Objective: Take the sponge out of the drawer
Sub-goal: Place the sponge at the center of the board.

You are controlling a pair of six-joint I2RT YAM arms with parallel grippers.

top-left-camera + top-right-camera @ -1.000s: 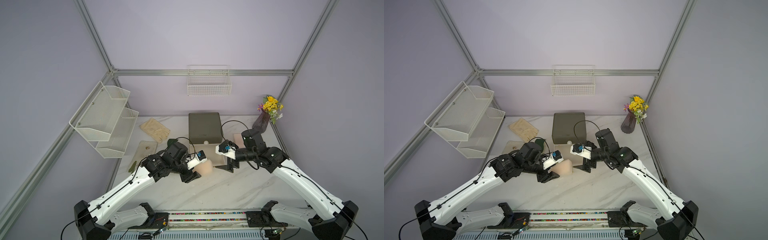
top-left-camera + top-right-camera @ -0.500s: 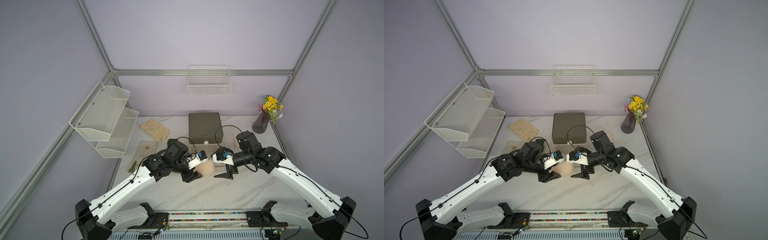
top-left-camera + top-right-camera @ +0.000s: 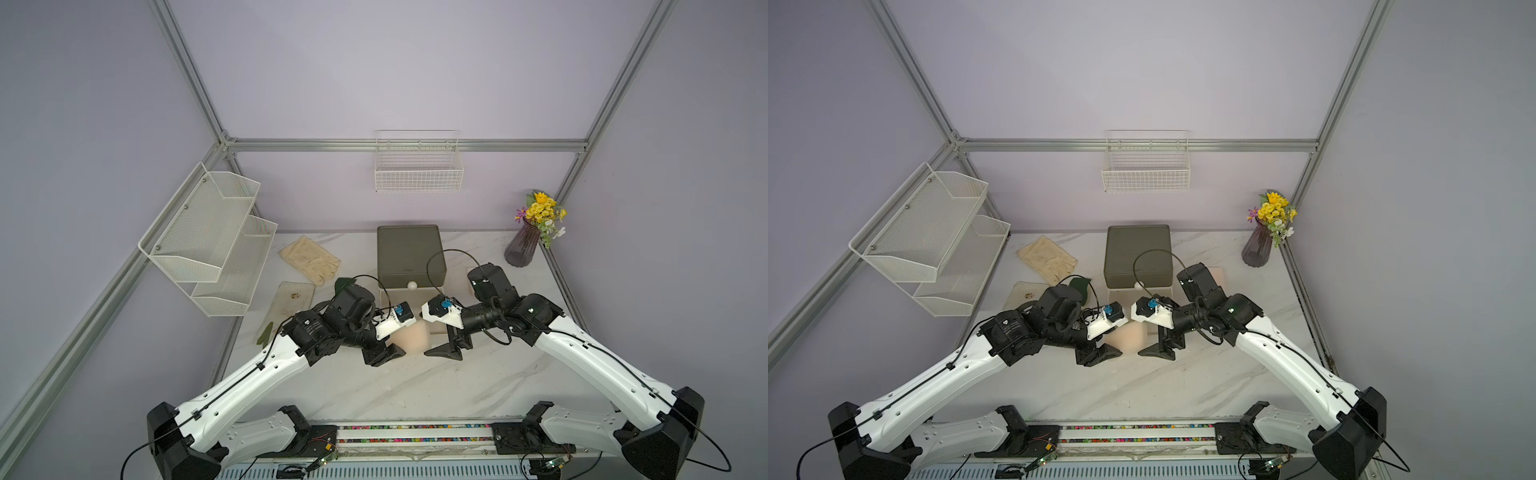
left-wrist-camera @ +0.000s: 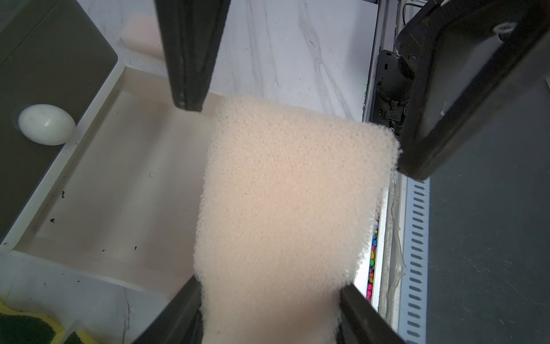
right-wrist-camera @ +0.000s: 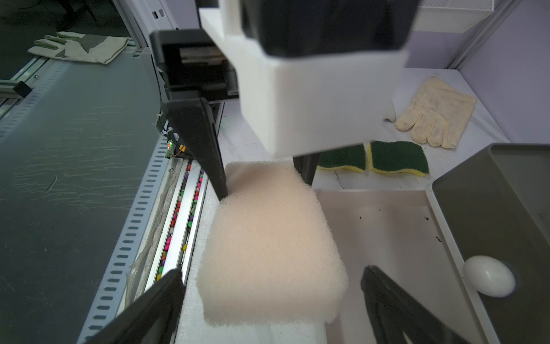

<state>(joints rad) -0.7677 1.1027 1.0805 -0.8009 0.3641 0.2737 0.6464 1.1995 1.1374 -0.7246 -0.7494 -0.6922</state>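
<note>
A pale peach sponge (image 3: pixel 409 338) is being held in front of an olive-grey drawer box (image 3: pixel 409 253), over the front lip of its white drawer (image 4: pixel 104 184), which is standing pulled open toward the robot. The left gripper (image 4: pixel 269 286) is clamping the sponge. Its two black fingers are about half spread and are pressing against opposite sides of the foam.

The right gripper (image 5: pixel 272 272) is reaching in from the opposite side with its fingers spread wide, straddling the sponge's free end. In the right wrist view a small gap is showing on each side, so it is gripping nothing. From these angles it is hard to say whether the sponge is hanging just above the drawer's lip or brushing it.

The drawer floor is showing only a few dark specks. A white egg-shaped knob (image 4: pixel 46 123) is sitting on the front of the box, above the open drawer. To the left of the box, two green-and-yellow scouring pads (image 5: pixel 398 158) and a cream glove (image 3: pixel 309 259) are lying on the marble tabletop (image 3: pixel 415 386). To the right of the box, a purple vase (image 3: pixel 524 249) of yellow flowers is standing upright.
</note>
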